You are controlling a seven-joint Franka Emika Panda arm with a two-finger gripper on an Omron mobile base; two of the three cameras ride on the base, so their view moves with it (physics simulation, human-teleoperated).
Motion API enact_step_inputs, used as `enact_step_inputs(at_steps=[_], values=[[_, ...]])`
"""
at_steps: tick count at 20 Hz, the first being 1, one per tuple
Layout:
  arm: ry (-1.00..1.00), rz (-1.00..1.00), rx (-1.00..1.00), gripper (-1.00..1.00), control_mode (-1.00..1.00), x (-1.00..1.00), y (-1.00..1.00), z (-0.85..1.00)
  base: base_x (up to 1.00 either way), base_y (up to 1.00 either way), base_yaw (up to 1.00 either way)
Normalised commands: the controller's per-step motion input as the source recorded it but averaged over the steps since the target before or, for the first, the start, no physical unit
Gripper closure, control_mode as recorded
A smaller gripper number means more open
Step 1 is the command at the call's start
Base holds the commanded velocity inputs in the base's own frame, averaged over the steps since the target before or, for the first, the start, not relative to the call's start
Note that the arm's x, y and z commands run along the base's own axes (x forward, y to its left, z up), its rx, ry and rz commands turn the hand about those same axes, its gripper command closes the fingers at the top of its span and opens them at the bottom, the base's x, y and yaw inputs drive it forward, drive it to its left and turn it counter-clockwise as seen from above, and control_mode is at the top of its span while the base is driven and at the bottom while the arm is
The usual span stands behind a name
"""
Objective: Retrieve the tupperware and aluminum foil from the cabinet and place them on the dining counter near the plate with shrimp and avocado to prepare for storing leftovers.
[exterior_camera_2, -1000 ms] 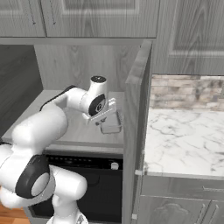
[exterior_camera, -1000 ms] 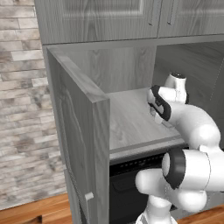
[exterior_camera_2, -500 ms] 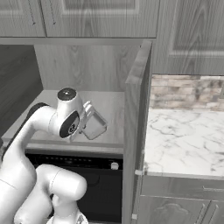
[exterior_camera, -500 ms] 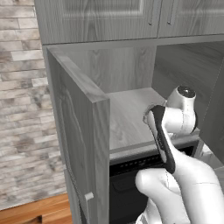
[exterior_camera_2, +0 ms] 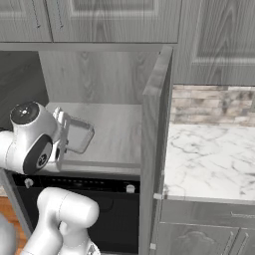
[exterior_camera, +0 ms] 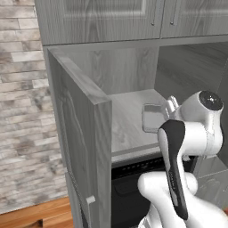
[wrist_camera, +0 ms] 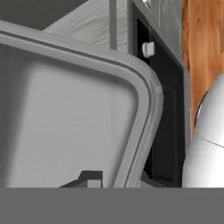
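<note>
The tupperware [exterior_camera_2: 78, 134], a pale grey translucent container, hangs tilted just above the shelf [exterior_camera_2: 117, 130] of the open cabinet [exterior_camera: 84, 133]. My gripper [exterior_camera_2: 62, 132] is shut on its rim at the side nearer the arm. From the left base view the tupperware [exterior_camera: 153, 116] shows beside the gripper [exterior_camera: 171, 105], over the shelf's front right part. In the hand view the tupperware [wrist_camera: 65, 122] is very close, its rim running between my fingertips [wrist_camera: 92, 177]. The aluminum foil, the dining counter and the plate with shrimp and avocado are out of view.
The cabinet door [exterior_camera_2: 154, 139] stands open to the right of the shelf. A black appliance front [exterior_camera_2: 99, 199] sits under the shelf. A marble worktop [exterior_camera_2: 209, 159] with a brick backsplash lies right of the door. My own forearm [exterior_camera: 176, 169] crosses the opening.
The arm has folded back toward the base, and the tupperware has come with the gripper from deeper on the shelf toward its front edge, now tilted.
</note>
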Motion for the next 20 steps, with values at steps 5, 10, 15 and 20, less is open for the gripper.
enact_step_inputs(at_steps=[5, 10, 15, 20], values=[[0.00, 0.37, -0.21, 1.00, -1.00, -0.82, 0.21, 0.46, 0.00, 0.00, 0.00], [-0.03, 0.11, -0.07, 1.00, -1.00, -0.25, -0.04, 0.02, 0.00, 0.00, 0.00], [-0.08, 0.00, 0.00, 1.00, -1.00, 0.00, -0.17, 0.00, 0.00, 0.00, 0.00], [-0.01, 0.00, 0.00, 1.00, -1.00, 0.00, 0.00, 0.00, 0.00, 0.00, 0.00]])
